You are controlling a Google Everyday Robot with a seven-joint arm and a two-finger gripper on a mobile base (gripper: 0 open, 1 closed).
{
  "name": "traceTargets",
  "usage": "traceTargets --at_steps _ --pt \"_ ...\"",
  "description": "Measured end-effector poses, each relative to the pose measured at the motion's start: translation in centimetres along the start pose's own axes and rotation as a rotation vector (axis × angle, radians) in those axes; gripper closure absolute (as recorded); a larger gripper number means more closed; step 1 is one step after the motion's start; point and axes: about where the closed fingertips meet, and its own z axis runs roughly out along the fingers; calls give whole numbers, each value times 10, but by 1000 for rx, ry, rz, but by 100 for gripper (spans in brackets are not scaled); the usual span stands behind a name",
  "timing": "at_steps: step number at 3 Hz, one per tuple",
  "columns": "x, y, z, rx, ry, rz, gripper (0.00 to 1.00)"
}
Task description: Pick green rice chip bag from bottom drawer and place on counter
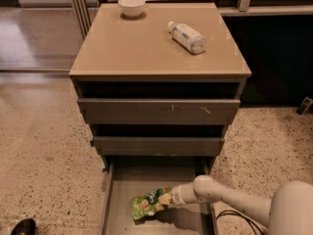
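Note:
The green rice chip bag (148,202) hangs tilted from my gripper just above the grey floor of the pulled-out bottom drawer (122,180), left of middle. My gripper (166,199) reaches in from the lower right on a white arm and is at the bag's right end, touching it. The tan counter (142,48) tops the cabinet above.
A white bowl (132,6) stands at the counter's back left. A plastic bottle (187,36) lies on its side at the back right. Two upper grey drawers (159,111) are slightly open above the bottom drawer. Speckled floor surrounds the cabinet. A dark object (23,226) lies at bottom left.

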Motion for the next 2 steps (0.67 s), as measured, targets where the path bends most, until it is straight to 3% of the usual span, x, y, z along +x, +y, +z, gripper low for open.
traceTargets --at_steps 2 --pt "-52 48 -107 -76 -99 14 100"
